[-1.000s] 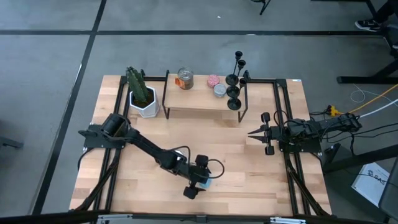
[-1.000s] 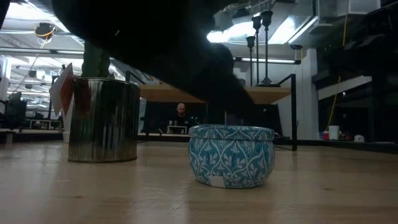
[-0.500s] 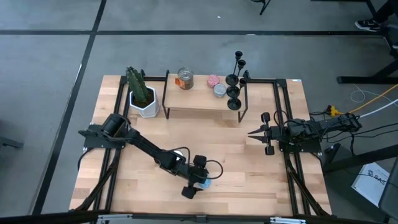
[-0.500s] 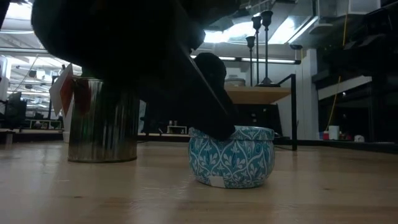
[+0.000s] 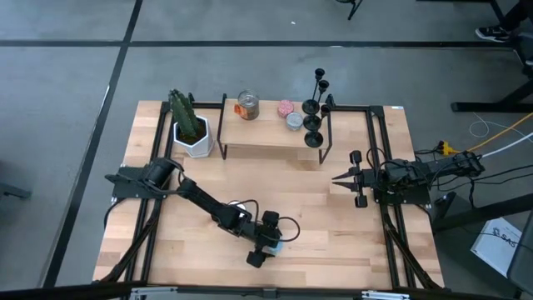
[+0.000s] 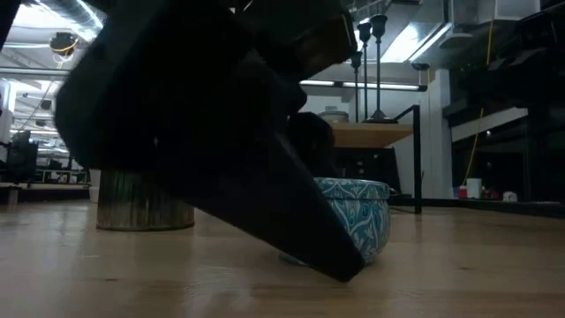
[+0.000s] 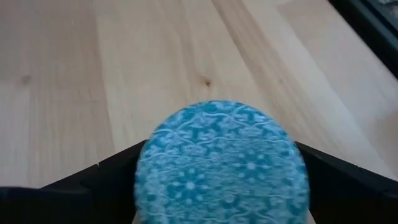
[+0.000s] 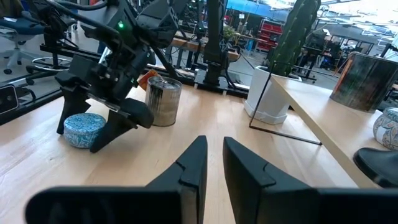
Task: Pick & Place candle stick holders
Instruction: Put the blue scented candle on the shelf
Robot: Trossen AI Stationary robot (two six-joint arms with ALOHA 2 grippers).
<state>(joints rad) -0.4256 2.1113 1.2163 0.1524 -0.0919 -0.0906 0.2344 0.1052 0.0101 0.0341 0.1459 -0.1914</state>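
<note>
Down at the wooden desk's (image 5: 333, 217) front, left claw (image 5: 268, 245) straddles the round blue patterned tin (image 7: 221, 163), fingers wide; right claw (image 5: 337, 178) waits, fingers nearly together.

We see a round tin (image 7: 221, 162) patterned in blue-and-white floral scrollwork, pale blond wooden table planks (image 7: 124, 74), and matte-black candle stick holders (image 5: 315, 107).

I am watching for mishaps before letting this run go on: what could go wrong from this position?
The left gripper stands open around the blue patterned tin, not a candle stick holder, so it may pick the wrong thing. Its finger slants low beside the tin and could shove it across the table. The candle stick holders stand crowded on the shelf, so a later reach may topple one.
</note>
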